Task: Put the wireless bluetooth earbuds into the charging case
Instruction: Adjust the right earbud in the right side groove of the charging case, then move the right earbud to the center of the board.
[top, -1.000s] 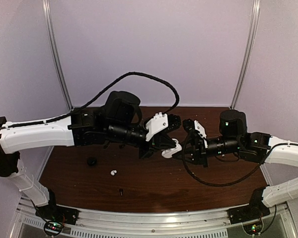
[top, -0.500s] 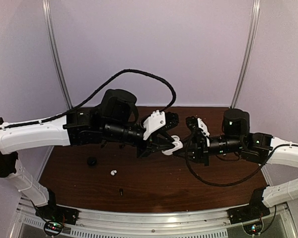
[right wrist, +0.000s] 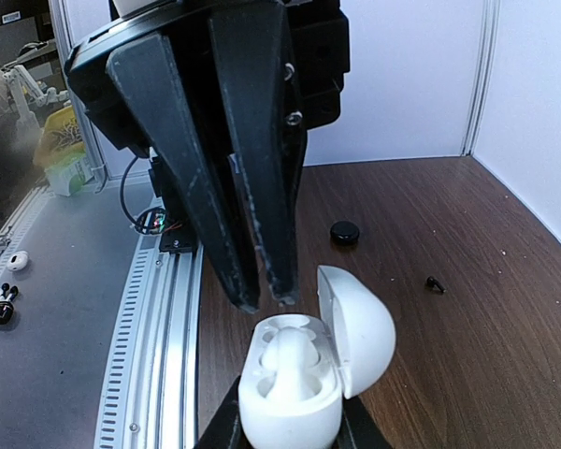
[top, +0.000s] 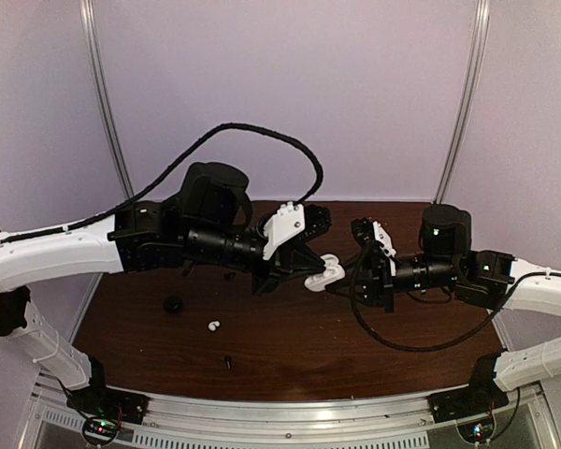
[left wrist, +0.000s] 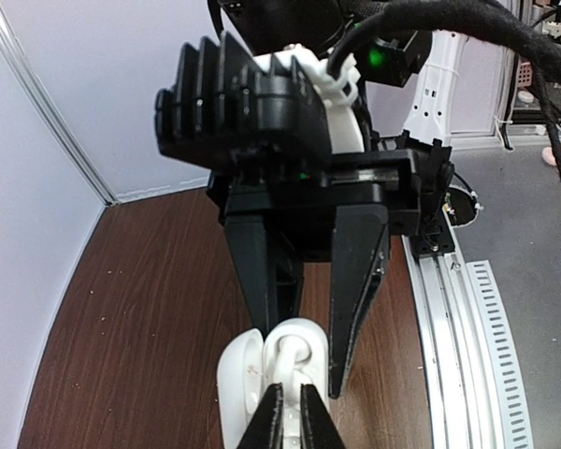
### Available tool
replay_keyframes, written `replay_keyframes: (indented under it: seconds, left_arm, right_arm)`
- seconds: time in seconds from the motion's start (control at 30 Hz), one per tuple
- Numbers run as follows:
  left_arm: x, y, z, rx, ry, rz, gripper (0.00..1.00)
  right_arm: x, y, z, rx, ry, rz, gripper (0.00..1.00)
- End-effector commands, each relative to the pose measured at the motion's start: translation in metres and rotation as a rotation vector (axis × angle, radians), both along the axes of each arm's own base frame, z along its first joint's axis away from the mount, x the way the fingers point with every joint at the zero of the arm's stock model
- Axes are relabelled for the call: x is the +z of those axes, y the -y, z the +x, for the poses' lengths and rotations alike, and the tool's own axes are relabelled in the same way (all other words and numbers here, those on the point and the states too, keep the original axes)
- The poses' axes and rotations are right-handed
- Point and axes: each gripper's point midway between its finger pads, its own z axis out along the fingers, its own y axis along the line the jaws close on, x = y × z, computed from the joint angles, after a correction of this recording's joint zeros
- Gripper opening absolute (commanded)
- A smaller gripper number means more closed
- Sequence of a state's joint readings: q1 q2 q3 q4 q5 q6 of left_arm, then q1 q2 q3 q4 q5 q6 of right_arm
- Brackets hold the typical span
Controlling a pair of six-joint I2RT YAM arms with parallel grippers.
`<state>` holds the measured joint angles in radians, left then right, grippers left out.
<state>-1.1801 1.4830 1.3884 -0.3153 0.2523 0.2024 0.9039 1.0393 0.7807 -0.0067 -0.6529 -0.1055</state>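
The white charging case (top: pixel 325 272) hangs above the middle of the table with its lid (right wrist: pixel 363 327) open, and my right gripper (right wrist: pixel 290 423) is shut on its body. One white earbud (right wrist: pixel 288 360) sits in a hollow of the case (left wrist: pixel 341 309). My left gripper (right wrist: pixel 265 301) hovers just over the case's open top, its tips close together with only a narrow slit and nothing between them. In the left wrist view that gripper (left wrist: pixel 290 388) stands in front of the seated earbud (left wrist: pixel 294 360). A second earbud (top: pixel 213 325) lies on the table at the front left.
A black round puck (top: pixel 173 304) and a small black bit (top: pixel 227 361) lie on the brown table (top: pixel 290 346) at the left front. The aluminium rail (right wrist: pixel 159 327) runs along the near edge. Both arms meet at mid-table, and a black cable (top: pixel 262 131) arches above.
My left arm has drawn back a little to the left, so its tips stand off the case. The case has risen slightly in the right gripper. The loose earbud has not moved.
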Motion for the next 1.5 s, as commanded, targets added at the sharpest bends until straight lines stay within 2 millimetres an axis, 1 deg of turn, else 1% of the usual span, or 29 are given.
replay_keyframes:
  seconds: [0.0, 0.13, 0.27, 0.43, 0.67, 0.77, 0.83, 0.9, 1.0, 1.03, 1.07, 1.1, 1.2, 1.3, 1.4, 1.47]
  left_arm:
    - [0.018, 0.011, -0.001, -0.022, 0.007, -0.050, 0.06]
    - [0.017, 0.013, 0.002, -0.006, 0.011, -0.052, 0.04]
    - [0.012, 0.016, 0.004, -0.001, 0.005, -0.042, 0.02]
    - [-0.002, 0.019, 0.006, 0.000, -0.005, -0.008, 0.00]
    - [-0.014, 0.019, 0.001, -0.034, -0.012, 0.024, 0.00]
    - [-0.010, 0.016, 0.001, -0.031, -0.003, 0.018, 0.00]
    - [0.000, 0.011, 0.002, -0.015, 0.011, 0.000, 0.04]
    - [0.012, 0.003, 0.007, 0.012, 0.018, -0.031, 0.09]
    - [0.030, -0.017, 0.017, 0.066, -0.008, -0.098, 0.15]
    - [0.034, -0.025, 0.022, 0.089, -0.023, -0.119, 0.17]
    - [0.034, -0.033, 0.025, 0.115, -0.045, -0.133, 0.20]
    - [0.033, -0.041, 0.030, 0.144, -0.070, -0.146, 0.21]
    - [0.018, -0.070, 0.043, 0.243, -0.181, -0.179, 0.22]
    - [-0.010, -0.100, 0.062, 0.372, -0.314, -0.195, 0.23]
    - [-0.052, -0.133, 0.083, 0.526, -0.469, -0.181, 0.21]
    - [-0.080, -0.150, 0.087, 0.604, -0.536, -0.159, 0.21]
  right_arm:
    - [0.010, 0.000, -0.002, 0.007, 0.027, 0.032, 0.00]
    - [0.010, 0.000, -0.004, 0.016, 0.027, 0.032, 0.00]
    - [0.012, 0.000, -0.004, 0.018, 0.030, 0.037, 0.00]
    - [0.015, 0.000, -0.006, 0.026, 0.032, 0.043, 0.00]
    - [0.019, 0.002, -0.005, 0.016, 0.041, 0.050, 0.00]
    - [0.017, 0.002, -0.003, 0.002, 0.038, 0.043, 0.00]
    - [0.011, 0.003, 0.000, -0.018, 0.031, 0.030, 0.00]
    - [0.005, 0.006, 0.005, -0.041, 0.017, 0.020, 0.00]
    - [-0.004, 0.012, 0.013, -0.079, -0.012, 0.020, 0.00]
    - [-0.007, 0.014, 0.015, -0.090, -0.020, 0.023, 0.00]
    - [-0.007, 0.016, 0.018, -0.103, -0.024, 0.031, 0.00]
    - [-0.008, 0.018, 0.020, -0.113, -0.028, 0.034, 0.00]
    - [-0.008, 0.024, 0.023, -0.131, -0.035, 0.046, 0.00]
    - [-0.004, 0.026, 0.023, -0.124, -0.036, 0.060, 0.00]
    - [-0.001, 0.025, 0.019, -0.093, -0.038, 0.071, 0.00]
    - [0.000, 0.024, 0.015, -0.068, -0.037, 0.078, 0.00]
